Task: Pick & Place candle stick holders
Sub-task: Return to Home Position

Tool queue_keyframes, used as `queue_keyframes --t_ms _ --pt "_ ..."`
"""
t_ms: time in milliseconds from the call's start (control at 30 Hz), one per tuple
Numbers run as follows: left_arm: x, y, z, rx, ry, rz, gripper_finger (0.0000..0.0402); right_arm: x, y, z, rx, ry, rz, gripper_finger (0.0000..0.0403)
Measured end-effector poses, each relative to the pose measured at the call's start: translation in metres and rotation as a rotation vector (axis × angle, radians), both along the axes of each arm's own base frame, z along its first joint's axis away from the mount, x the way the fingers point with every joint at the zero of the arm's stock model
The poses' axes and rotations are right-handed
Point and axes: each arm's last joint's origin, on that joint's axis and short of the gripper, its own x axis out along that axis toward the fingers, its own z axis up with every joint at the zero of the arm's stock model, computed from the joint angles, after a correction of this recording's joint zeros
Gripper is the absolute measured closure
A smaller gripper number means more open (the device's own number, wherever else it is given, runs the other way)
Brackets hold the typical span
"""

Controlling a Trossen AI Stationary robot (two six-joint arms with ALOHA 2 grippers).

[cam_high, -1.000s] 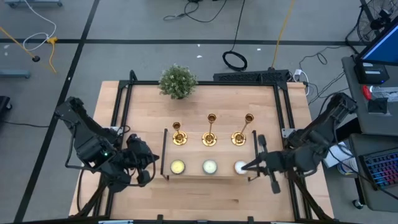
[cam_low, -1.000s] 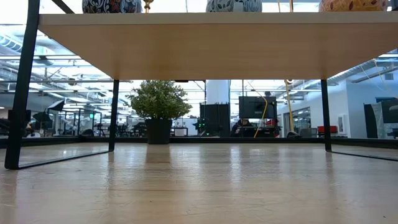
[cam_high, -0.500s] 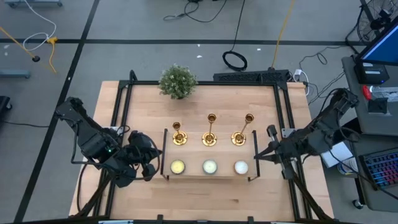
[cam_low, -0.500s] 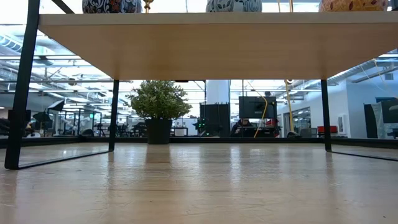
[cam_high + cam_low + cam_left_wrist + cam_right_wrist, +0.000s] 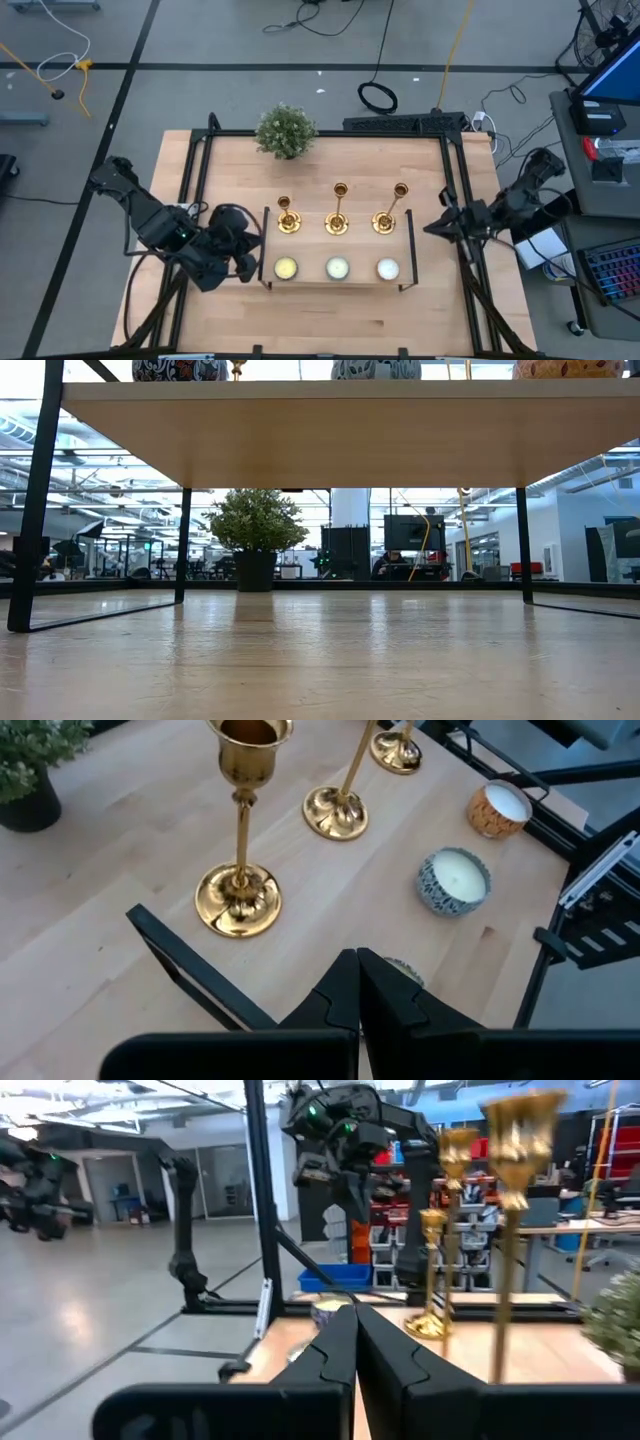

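Observation:
Three gold candle stick holders (image 5: 287, 217) (image 5: 339, 214) (image 5: 388, 214) stand on their round bases in a row on a raised wooden shelf (image 5: 310, 245). They also show in the left wrist view: holder (image 5: 240, 870), holder (image 5: 345, 800) and holder (image 5: 397, 745). My left gripper (image 5: 252, 243) (image 5: 357, 970) hangs shut off the shelf's left end, pointing down toward the nearest holder and touching nothing. My right gripper (image 5: 430, 227) (image 5: 353, 1320) is shut and roughly level beside the shelf's right end, with the holders (image 5: 450, 1230) ahead of it.
Three candles (image 5: 286, 267) (image 5: 336, 267) (image 5: 387, 267) sit along the shelf's near edge. A potted plant (image 5: 286, 130) (image 5: 256, 530) stands at the table's far side. The shelf's black legs (image 5: 40, 500) reach down to the table. A black frame borders the table.
My right gripper has drawn back from the candle at the shelf's right end, toward the table's right edge and somewhat farther back, its fingers tipping up to about level. My left gripper has edged a little toward the shelf's left end. Nothing on the shelf has moved.

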Motion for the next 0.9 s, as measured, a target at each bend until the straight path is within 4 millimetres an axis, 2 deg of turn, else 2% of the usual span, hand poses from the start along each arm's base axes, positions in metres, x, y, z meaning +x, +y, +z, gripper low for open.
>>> queue_keyframes --t_ms 367,900 --pt "0.007 0.01 0.0 -0.019 0.002 0.055 0.04 -0.019 -0.021 -0.015 -0.041 0.035 -0.025 0.0403" --pt "0.016 0.026 0.0 -0.006 0.016 0.102 0.0397 -0.031 -0.031 -0.024 -0.07 0.072 -0.02 0.0403"
